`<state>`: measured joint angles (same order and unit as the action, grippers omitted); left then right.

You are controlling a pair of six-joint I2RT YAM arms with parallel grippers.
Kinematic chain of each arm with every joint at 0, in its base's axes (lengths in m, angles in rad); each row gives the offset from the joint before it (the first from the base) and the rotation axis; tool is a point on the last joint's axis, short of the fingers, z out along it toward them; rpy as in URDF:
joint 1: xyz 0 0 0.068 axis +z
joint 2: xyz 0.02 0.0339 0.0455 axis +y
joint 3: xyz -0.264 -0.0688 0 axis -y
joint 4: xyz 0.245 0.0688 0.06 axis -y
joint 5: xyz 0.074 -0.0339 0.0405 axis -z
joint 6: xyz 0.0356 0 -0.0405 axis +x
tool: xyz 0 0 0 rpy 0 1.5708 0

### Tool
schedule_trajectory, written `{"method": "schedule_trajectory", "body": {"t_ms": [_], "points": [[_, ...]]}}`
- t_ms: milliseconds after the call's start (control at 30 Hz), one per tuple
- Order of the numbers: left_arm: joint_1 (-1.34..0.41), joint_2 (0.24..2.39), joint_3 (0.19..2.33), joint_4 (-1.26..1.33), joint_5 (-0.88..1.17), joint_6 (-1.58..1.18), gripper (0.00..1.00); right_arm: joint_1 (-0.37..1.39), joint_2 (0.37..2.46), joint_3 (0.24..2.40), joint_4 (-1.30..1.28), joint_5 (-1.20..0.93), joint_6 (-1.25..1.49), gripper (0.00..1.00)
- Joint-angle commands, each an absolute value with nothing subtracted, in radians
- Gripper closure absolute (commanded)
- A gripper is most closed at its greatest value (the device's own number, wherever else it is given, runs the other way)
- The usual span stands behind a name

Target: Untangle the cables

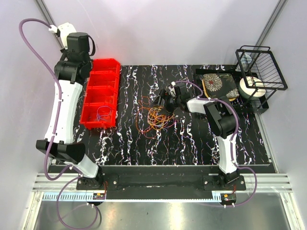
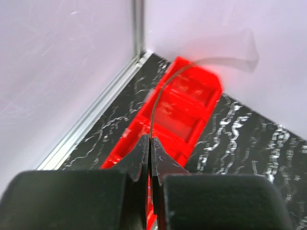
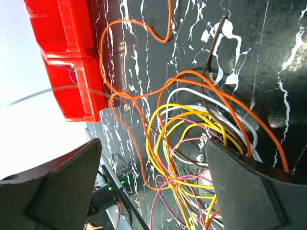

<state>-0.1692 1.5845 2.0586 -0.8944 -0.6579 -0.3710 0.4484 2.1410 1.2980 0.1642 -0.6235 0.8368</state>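
Note:
The cables [image 1: 156,117] lie in a tangle of orange, yellow, pink, white and brown loops on the black marbled table. My right gripper [image 1: 163,101] hovers open just behind and over the tangle. In the right wrist view the loops [image 3: 192,143] lie between and beneath its wide-apart fingers [image 3: 151,187]. My left gripper [image 1: 88,50] is raised at the back left over the red bin [image 1: 100,93]. In the left wrist view it [image 2: 150,139] is shut on one thin greyish cable [image 2: 158,96] that arcs up and to the right above the bin [image 2: 187,105].
The red bin has several compartments; the nearest holds a thin blue wire [image 1: 103,113]. A black wire rack [image 1: 261,67], a floral-patterned box [image 1: 218,84] and a white roll [image 1: 252,88] stand at the back right. White walls close in the left and back.

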Motion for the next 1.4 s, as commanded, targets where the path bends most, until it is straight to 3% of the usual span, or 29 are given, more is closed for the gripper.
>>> {"method": "schedule_trajectory", "body": {"t_ms": [0,233,533,800,833,1033,1267,1367], "points": [[-0.118,1.582,2.057,-0.878,-0.672,-0.331,1.0,0.446,2.191,1.301,0.118,-0.6,0.827,0.04],[-0.08,1.614,2.129,-0.862,-0.667,-0.321,1.0,0.448,2.197,1.307,0.115,-0.606,0.827,0.04],[-0.074,1.654,2.401,-0.812,-0.695,-0.291,1.0,0.446,2.215,1.318,0.114,-0.624,0.836,0.03],[-0.072,1.513,2.309,-0.562,-0.626,-0.331,1.0,0.448,2.207,1.312,0.098,-0.595,0.85,0.0],[-0.072,1.481,2.303,-0.445,-0.57,-0.334,1.0,0.446,2.185,1.302,0.057,-0.525,0.841,0.0],[-0.072,1.517,2.416,-0.373,-0.453,-0.348,1.0,0.437,2.076,1.276,-0.037,-0.364,0.789,0.0],[-0.072,1.496,2.373,-0.247,-0.365,-0.362,1.0,0.436,1.787,1.056,0.09,-0.076,0.767,0.0],[-0.074,1.514,2.421,-0.275,-0.351,-0.364,1.0,0.437,1.73,1.019,0.132,-0.069,0.761,0.0]]}}
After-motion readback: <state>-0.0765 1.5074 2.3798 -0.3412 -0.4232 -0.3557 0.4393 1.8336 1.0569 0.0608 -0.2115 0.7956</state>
